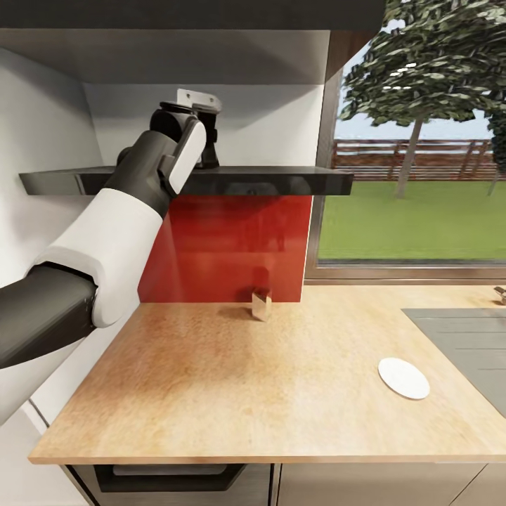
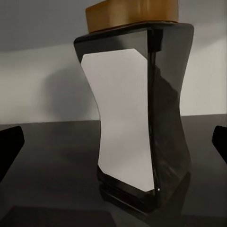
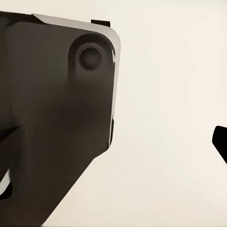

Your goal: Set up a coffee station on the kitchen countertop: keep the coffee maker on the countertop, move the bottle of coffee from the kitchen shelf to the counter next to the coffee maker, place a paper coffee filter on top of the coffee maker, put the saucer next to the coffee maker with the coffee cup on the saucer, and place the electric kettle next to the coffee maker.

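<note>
The bottle of coffee (image 2: pixel 137 109) is dark brown and waisted, with a white label and a yellow cap. It stands upright on the dark kitchen shelf (image 1: pixel 281 181). My left gripper (image 2: pixel 113 142) is open around it, one fingertip (image 2: pixel 9 142) on each side and neither touching the glass. In the head view my left arm (image 1: pixel 140 190) reaches up to the shelf and its wrist covers the bottle. The white saucer (image 1: pixel 403 377) lies flat on the countertop (image 1: pixel 232 393) near the sink. A small pale folded piece, the paper coffee filter (image 1: pixel 261 304), stands by the red backsplash. My right gripper's fingertip (image 3: pixel 220 142) shows over a pale surface.
The steel sink (image 1: pixel 457 337) is set into the counter at the right. A red backsplash (image 1: pixel 232 246) runs under the shelf, and an upper cabinet hangs just above it. A window (image 1: pixel 414 176) is at the right. A dark robot part (image 3: pixel 52 118) fills much of the right wrist view.
</note>
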